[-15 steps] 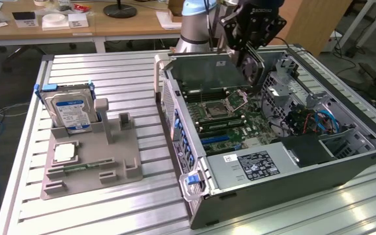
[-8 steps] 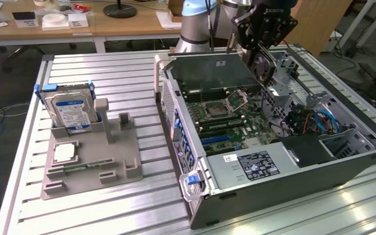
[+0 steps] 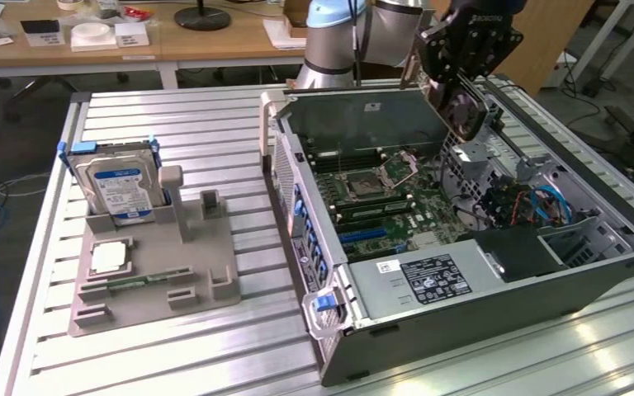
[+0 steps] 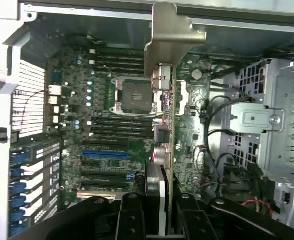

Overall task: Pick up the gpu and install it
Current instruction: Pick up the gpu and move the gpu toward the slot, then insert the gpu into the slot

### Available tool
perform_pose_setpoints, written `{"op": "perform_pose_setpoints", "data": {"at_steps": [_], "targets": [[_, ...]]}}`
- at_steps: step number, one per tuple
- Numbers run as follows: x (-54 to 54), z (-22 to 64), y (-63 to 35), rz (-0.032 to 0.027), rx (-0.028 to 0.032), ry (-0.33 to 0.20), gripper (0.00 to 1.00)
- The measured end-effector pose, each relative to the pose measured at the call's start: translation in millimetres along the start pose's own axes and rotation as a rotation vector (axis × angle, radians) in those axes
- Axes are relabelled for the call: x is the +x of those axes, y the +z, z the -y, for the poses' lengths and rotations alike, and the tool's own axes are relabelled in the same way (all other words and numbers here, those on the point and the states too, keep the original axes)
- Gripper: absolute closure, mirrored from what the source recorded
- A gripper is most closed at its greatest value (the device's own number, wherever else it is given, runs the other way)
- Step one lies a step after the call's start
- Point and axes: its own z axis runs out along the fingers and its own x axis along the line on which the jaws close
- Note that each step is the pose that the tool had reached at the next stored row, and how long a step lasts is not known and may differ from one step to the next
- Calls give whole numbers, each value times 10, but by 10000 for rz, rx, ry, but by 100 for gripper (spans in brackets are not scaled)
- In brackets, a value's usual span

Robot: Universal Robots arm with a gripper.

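Exterior view takes in the slatted tabletop carrying an open computer case that lies on its side with the motherboard facing up. Outside the case, well apart from it toward the exterior view's left, a grey fixture holds a hard drive.

The gpu hangs above the case's far end, clear of everything inside it. Its round fan is turned toward the exterior view's left. The claw clamps the card by its upper edge, drawn in narrow across the thin board.

From the wrist view, the gpu is seen edge-on between the black fingers of the claw. Its long axis runs level, out to one side of the claw, and the silver bracket sits at the end farthest from the grip.

The blue slot sits on the case floor, nearer the case's front end than the card is. In the wrist view this blue slot lies off to the fan side of the card and runs crosswise to its edge. As I judge it, the card is neither over that slot nor lined up along it.
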Motion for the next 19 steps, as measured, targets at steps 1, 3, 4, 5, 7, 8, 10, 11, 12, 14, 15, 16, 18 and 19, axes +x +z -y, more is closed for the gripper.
{"op": "perform_pose_setpoints", "data": {"at_steps": [1, 3, 4, 5, 7, 8, 10, 11, 12, 14, 15, 16, 18, 19], "targets": [[-1, 0, 0, 0, 0, 0, 72], [-1, 0, 1, 0, -1, 2, 72], [-1, 0, 0, 0, 0, 2, 72], [-1, 0, 1, 1, -1, 2, 72], [-1, 0, 1, 1, -1, 3, 72], [-2, 0, 1, 0, 0, 2, 72], [-2, 0, 1, 1, 0, 2, 72], [-2, 0, 0, 0, 0, 2, 72], [-2, 0, 1, 1, -1, 2, 72], [-2, 0, 0, 1, 0, 2, 72], [-2, 0, 1, 0, 0, 2, 72], [-2, 0, 1, 1, 0, 2, 72], [-2, 0, 1, 0, 0, -3, 72], [-2, 0, 1, 0, -1, -23, 72]]}}
